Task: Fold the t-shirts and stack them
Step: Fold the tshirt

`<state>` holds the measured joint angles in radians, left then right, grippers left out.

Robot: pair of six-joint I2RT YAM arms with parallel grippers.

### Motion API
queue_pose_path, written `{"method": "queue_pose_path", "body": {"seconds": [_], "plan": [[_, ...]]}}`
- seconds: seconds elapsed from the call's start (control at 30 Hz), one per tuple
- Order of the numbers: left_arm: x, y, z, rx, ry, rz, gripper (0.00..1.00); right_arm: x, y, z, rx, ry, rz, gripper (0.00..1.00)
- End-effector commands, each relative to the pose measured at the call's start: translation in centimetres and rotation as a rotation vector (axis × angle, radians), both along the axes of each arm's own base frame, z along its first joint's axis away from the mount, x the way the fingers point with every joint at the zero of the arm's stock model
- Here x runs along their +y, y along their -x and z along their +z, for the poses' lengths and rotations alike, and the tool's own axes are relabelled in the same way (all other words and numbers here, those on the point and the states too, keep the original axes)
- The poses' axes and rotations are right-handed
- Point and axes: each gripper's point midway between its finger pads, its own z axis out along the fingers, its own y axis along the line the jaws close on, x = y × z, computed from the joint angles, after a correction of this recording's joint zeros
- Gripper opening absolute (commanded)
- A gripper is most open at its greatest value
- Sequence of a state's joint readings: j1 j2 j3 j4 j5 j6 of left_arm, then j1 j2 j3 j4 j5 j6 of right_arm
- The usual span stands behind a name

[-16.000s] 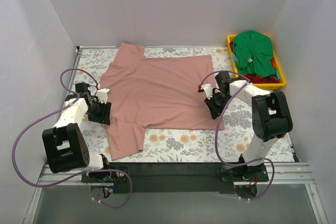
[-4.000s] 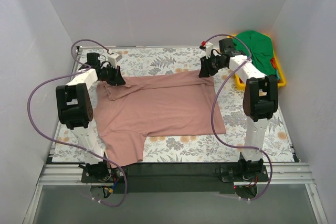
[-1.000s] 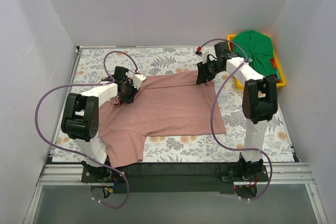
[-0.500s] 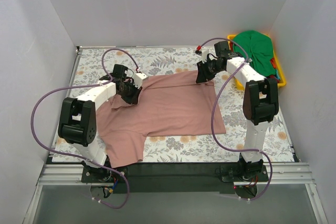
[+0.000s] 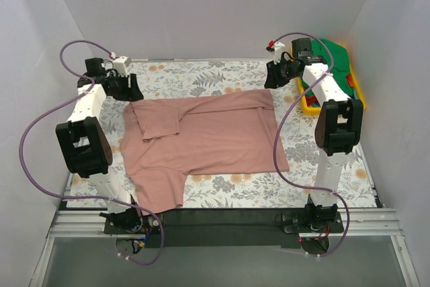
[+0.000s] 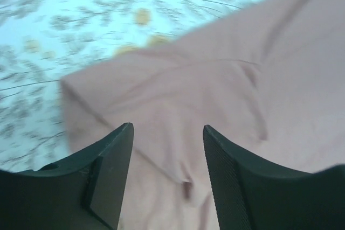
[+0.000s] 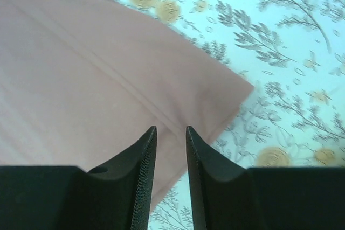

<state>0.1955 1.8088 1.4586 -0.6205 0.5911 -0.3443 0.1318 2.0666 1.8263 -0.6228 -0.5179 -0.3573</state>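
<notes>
Top external view is showing me mid-fold on the pink t-shirt, which is lying spread on the desk between the two arms.

Starting on the left, the left gripper is hovering above the far-left corner of the shirt. In its wrist view its fingers are standing well apart with nothing between them, only pink cloth and floral cover below. Just beneath and to the right of that gripper, the far sleeve is lying turned in over the body of the shirt. The near sleeve is sticking out flat towards the arm bases, well away from either gripper.

Moving right, the right gripper is hanging over the shirt's far-right corner. Its fingers are showing only a narrow gap, and I am seeing the cloth edge through that gap, so it is gripping nothing. Beyond it to the right, the green t-shirt is sitting heaped in the yellow bin, waiting its turn.

I am judging this as the sleeve-tucking stage, with one sleeve done and both grippers free. Next I am thinking of bringing the left gripper to the right along the shirt's far edge, by the turned-in far sleeve. The cloth is thin and limp, so I am expecting to need a clean pinch on one layer only.
</notes>
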Motion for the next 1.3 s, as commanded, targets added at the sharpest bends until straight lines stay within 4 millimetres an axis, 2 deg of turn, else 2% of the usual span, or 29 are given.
{"method": "queue_pose_path", "body": {"seconds": [0.0, 0.17, 0.33, 0.37, 0.53, 0.6, 0.63, 0.73, 0.8, 0.83, 0.9, 1.0, 1.1, 1.17, 1.2, 1.27], "plan": [[2.1, -1.4, -0.7, 0.052, 0.046, 0.125, 0.55, -1.2, -0.4, -1.6, 0.031, 0.043, -0.027, 0.36], [4.9, -1.3, -4.3, 0.132, -0.024, 0.245, 0.56, -3.4, -0.1, -5.0, 0.06, 0.173, -0.059, 0.38], [7.4, -2.1, -5.0, 0.127, -0.035, 0.336, 0.57, -3.7, -0.2, -6.3, 0.094, 0.184, -0.091, 0.4], [7.4, -2.0, -5.8, 0.152, -0.032, 0.339, 0.57, -3.4, -0.1, -6.4, 0.106, 0.171, -0.093, 0.4], [6.4, -1.2, -6.4, 0.194, 0.011, 0.305, 0.57, -3.3, 0.7, -6.9, 0.134, 0.157, -0.091, 0.41], [5.8, -0.7, -5.7, 0.18, 0.023, 0.281, 0.57, -3.4, 1.1, -7.0, 0.129, 0.168, -0.072, 0.42], [5.3, 0.0, -5.9, 0.19, 0.035, 0.267, 0.57, -3.5, 1.3, -7.2, 0.13, 0.174, -0.067, 0.42], [3.1, 0.8, -4.5, 0.153, 0.042, 0.169, 0.56, -3.5, 1.5, -7.5, 0.126, 0.188, -0.046, 0.43], [1.4, 1.8, -4.4, 0.152, 0.036, 0.118, 0.56, -3.5, 1.6, -7.7, 0.13, 0.198, -0.043, 0.43], [-0.2, 2.0, -3.8, 0.132, 0.022, 0.068, 0.56, -3.3, 1.6, -7.7, 0.128, 0.201, -0.039, 0.43], [-2.7, 2.7, -4.2, 0.138, -0.017, 0.008, 0.56, -3.3, 1.8, -8.0, 0.135, 0.206, -0.037, 0.43], [-6.0, 2.7, -4.2, 0.1, -0.077, -0.048, 0.55, -3.5, 1.8, -8.4, 0.136, 0.218, -0.037, 0.42], [-9.4, 1.9, -4.6, 0.073, -0.119, -0.106, 0.51, -3.8, 1.7, -8.8, 0.137, 0.234, -0.038, 0.36], [-10.3, 1.4, -5.0, 0.066, -0.15, -0.113, 0.49, -3.8, 1.7, -8.9, 0.14, 0.237, -0.039, 0.35], [-11.6, 1.2, -5.3, 0.065, -0.159, -0.133, 0.48, -3.8, 1.6, -9.0, 0.136, 0.239, -0.035, 0.34], [-12.1, 0.8, -6.0, 0.063, -0.204, -0.136, 0.47, -3.9, 1.5, -9.0, 0.136, 0.244, -0.038, 0.32]]}}
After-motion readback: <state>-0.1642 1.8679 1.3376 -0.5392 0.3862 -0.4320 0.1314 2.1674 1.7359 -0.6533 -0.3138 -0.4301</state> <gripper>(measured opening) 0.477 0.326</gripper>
